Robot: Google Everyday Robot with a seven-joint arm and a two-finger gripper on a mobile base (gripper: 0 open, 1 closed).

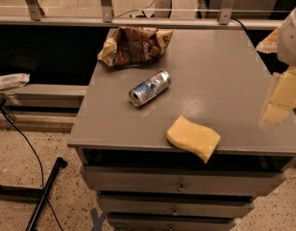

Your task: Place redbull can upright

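Gripper [281,97] aside, can [149,88] lying flat.
The gripper hangs at 3 o'clock over the table [225,71], its state I cannot tell; the can lies on its side toward 9 o'clock from it, untouched, so not yet upright.

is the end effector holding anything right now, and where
Nothing visibly: the end effector is at the right edge, while the redbull can lies free on its side.
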